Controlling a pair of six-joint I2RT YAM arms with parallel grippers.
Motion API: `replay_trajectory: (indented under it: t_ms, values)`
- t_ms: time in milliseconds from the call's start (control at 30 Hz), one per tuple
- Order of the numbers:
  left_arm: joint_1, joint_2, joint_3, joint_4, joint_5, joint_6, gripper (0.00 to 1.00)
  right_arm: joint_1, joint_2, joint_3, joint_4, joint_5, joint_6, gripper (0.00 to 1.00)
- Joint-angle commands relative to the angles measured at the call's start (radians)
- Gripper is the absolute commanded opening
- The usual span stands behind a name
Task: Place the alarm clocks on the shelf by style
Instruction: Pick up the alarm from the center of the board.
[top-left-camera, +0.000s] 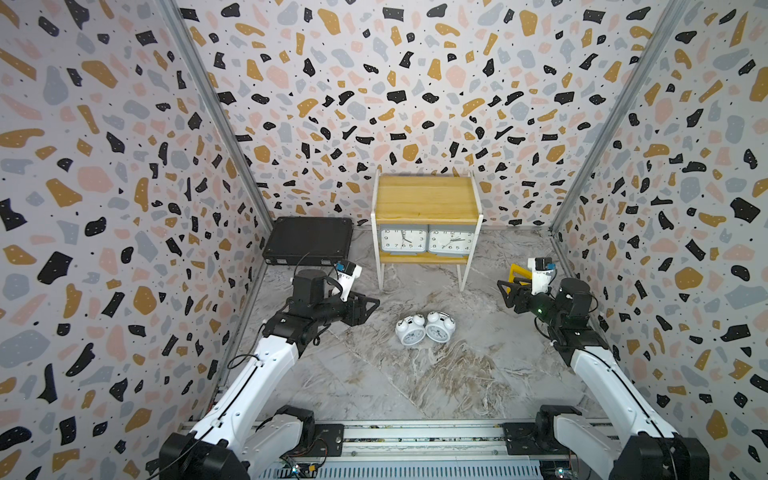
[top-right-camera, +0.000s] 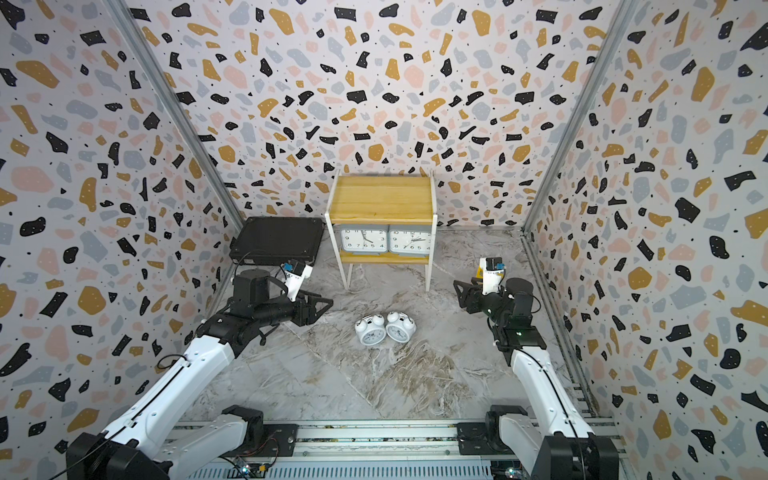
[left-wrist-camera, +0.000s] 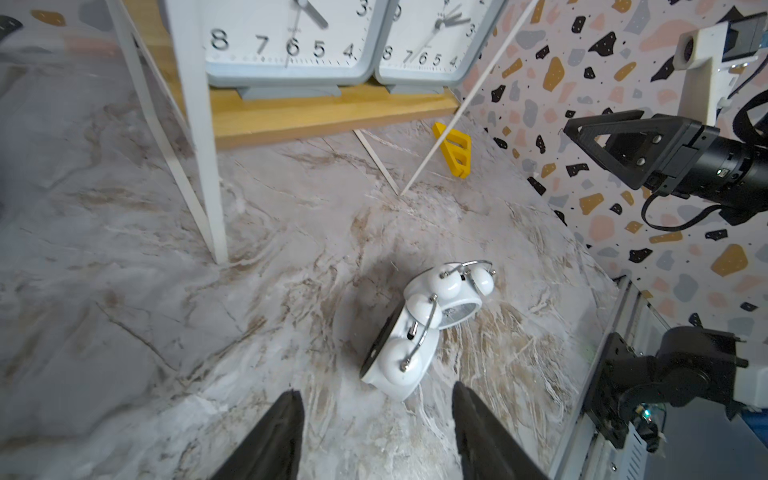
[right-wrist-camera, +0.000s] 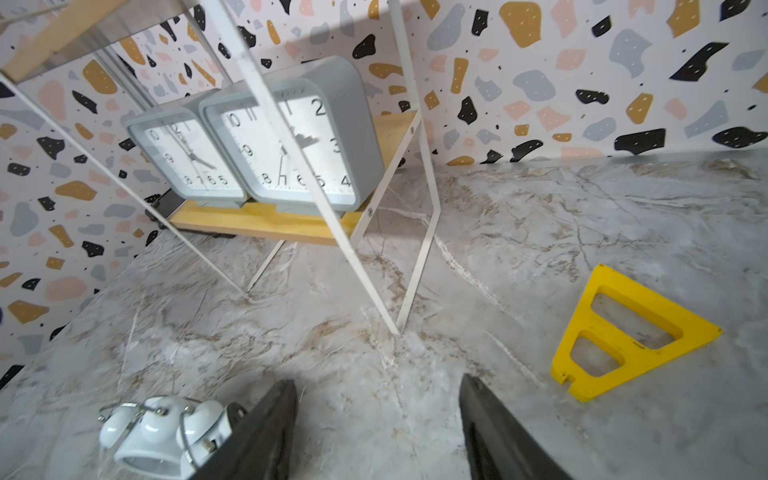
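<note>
Style pairing: 2 grey rectangular clocks (top-left-camera: 403, 240) share the lower tier of the yellowish wooden shelf (top-left-camera: 424, 199); 2 white round twin-bell clocks (top-left-camera: 411, 332) wait nearer, between the spread, empty left gripper (top-left-camera: 372, 302) and right gripper (top-left-camera: 503, 286).

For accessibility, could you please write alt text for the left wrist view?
Two white twin-bell alarm clocks lie together on the marble tabletop, beyond the open jaws of the left gripper. Behind, two grey square-faced clocks stand side by side on the shelf's lower board.
</note>
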Motion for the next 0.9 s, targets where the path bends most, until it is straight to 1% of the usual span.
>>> replay_trajectory:
  t_ms: [0, 133, 200, 367, 433, 567, 733, 867]
  values:
    - [-0.049, -0.026, -0.034, 0.069, 0.001, -0.03, 0.61, 0.013, -0.082, -0.041, -0.084, -0.002, 0.018, 0.67]
    - [-0.106, -0.025, -0.069, 0.088, -0.005, -0.011, 0.59, 0.017, -0.158, -0.083, -0.115, -0.014, 0.019, 0.67]
    - [-0.129, -0.009, -0.088, 0.148, -0.004, 0.0, 0.57, 0.019, -0.17, -0.092, -0.116, -0.041, 0.022, 0.67]
    - [-0.173, 0.074, -0.073, 0.171, 0.001, 0.038, 0.54, 0.023, -0.149, -0.092, -0.108, -0.075, 0.029, 0.67]
    - [-0.189, 0.106, -0.063, 0.17, -0.002, 0.068, 0.52, 0.024, -0.143, -0.091, -0.103, -0.075, 0.028, 0.67]
    - [-0.207, 0.158, -0.054, 0.188, -0.035, 0.115, 0.51, 0.024, -0.135, -0.091, -0.099, -0.072, 0.031, 0.67]
    - [-0.226, 0.219, -0.048, 0.245, -0.024, 0.14, 0.47, 0.026, -0.123, -0.086, -0.102, -0.066, 0.03, 0.67]
    - [-0.244, 0.262, -0.038, 0.256, -0.052, 0.164, 0.45, 0.025, -0.114, -0.082, -0.103, -0.063, 0.027, 0.67]
